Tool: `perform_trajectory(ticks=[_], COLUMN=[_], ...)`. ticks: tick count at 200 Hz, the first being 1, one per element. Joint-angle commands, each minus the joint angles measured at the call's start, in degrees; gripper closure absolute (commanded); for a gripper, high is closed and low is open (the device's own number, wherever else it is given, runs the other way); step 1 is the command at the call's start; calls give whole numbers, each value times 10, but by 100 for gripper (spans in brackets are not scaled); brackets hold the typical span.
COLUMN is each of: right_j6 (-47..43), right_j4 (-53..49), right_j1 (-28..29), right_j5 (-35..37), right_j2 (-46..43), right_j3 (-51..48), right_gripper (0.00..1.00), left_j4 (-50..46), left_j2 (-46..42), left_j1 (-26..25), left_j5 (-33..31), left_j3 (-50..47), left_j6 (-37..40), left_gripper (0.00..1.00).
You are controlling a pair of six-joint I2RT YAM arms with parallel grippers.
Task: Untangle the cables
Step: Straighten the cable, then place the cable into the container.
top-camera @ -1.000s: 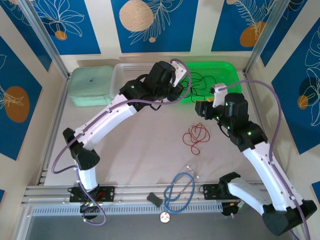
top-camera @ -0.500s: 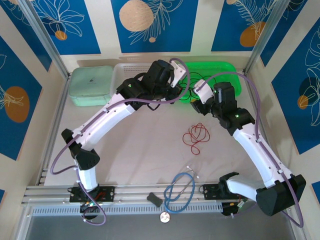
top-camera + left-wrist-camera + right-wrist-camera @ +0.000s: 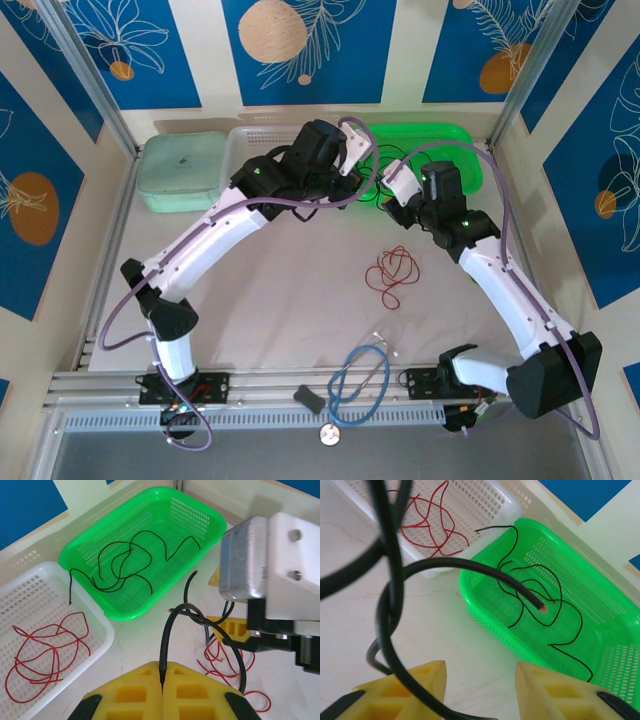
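pale tabletop (image 3: 300,300), blue leaf-print walls. landmark: green basket (image 3: 455,140).
- well in front of the basket: blue tube loop (image 3: 358,380). closer to it, a loose red cable (image 3: 392,272) on the table.
- just in front of the basket: left gripper (image 3: 162,672) pinches a black cable (image 3: 167,630). right gripper (image 3: 480,672) has its jaws apart, with the cable's twisted loop crossing one pad.
- risk: the right gripper may close on both twisted strands and tighten the knot. a hard pull could slip the cable free.
- in the basket: sorted black cables (image 3: 125,565).
- left of the basket: white basket (image 3: 102,630) holding red cables (image 3: 45,650).
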Motion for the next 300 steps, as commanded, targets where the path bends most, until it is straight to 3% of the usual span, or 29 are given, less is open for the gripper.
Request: perform_trajectory(ticks=[1, 33, 49, 78, 103, 148, 186, 244, 274, 300], right_j6=[9, 27, 42, 106, 201, 399, 555, 773, 859, 868], right_j4=[43, 66, 65, 61, 46, 17, 35, 99, 135, 135], right_j1=[-3, -6, -18, -63, -134, -270, -341, -358, -343, -319], right_j5=[-2, 8, 1, -26, -46, -93, -153, -213, -157, -89], right_j2=[-5, -42, -69, -112, -125, -103, -78, 5, 50, 100], right_j3=[10, -5, -16, -32, -33, -21, -18, -3, 4, 41], right_gripper=[66, 92, 100, 100, 100, 100, 100, 100, 100, 100], left_j4=[-13, -17, -25, -47, -47, -32, -20, 37, 83, 106], left_j2=[-28, -36, -39, -50, -73, -107, -104, -17, 79, 188], left_j1=[-4, -3, -4, -1, 5, 13, 14, 15, 22, 44], left_j5=[6, -15, -53, -164, -205, -208, -160, -82, -78, -92], left_j3=[18, 12, 5, -9, -43, -100, -107, -44, 48, 162], left_j6=[5, 9, 9, 7, 8, 7, 11, 30, 47, 58], left_gripper=[100, 100, 100, 100, 100, 100, 100, 100, 100, 100])
